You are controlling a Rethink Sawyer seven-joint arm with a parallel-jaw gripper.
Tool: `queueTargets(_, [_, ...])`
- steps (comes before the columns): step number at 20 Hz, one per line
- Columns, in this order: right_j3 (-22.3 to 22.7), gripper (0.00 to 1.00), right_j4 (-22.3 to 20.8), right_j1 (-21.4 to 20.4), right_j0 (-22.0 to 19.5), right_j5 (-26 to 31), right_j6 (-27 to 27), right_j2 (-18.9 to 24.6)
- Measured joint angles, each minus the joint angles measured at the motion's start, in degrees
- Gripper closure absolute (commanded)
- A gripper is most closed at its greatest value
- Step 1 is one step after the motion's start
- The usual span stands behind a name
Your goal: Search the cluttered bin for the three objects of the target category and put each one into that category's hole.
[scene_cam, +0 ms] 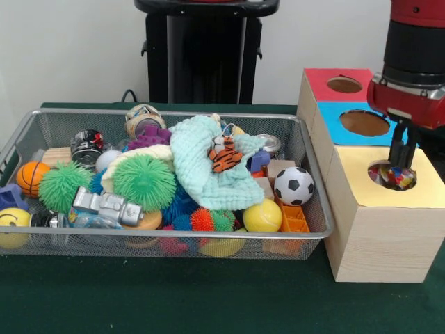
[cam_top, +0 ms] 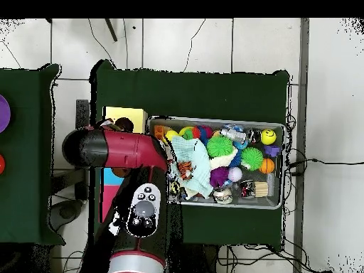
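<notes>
My gripper (scene_cam: 403,161) hangs at the right, directly over the hole in the yellow panel (scene_cam: 417,191) of the wooden box. A multicoloured object (scene_cam: 393,177) sits in that hole right at the gripper's tips; whether it is gripped is unclear. The wire mesh bin (scene_cam: 174,235) to the left holds many toys: a soccer ball (scene_cam: 293,185), a green spiky ball (scene_cam: 144,181), a small basketball (scene_cam: 32,177), a yellow ball (scene_cam: 262,216), a toy tiger (scene_cam: 224,154) on a mint cloth (scene_cam: 201,174). In the overhead view the red arm (cam_top: 121,149) covers most of the box.
The box also has a red panel with a hole (scene_cam: 344,84) and a blue panel with a hole (scene_cam: 364,122) behind the yellow one. The bin (cam_top: 276,165) stands close against the box's left side. Green cloth (scene_cam: 208,299) covers the table.
</notes>
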Motion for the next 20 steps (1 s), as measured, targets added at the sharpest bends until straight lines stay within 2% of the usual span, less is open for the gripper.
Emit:
queueTargets(7, [0.0,1.0,-3.1,-4.1,-3.7,2.8,0.0,0.3])
queueTargets(20, [0.1,1.0,-11.4,-9.4,-17.1,2.9,-1.0,3.6])
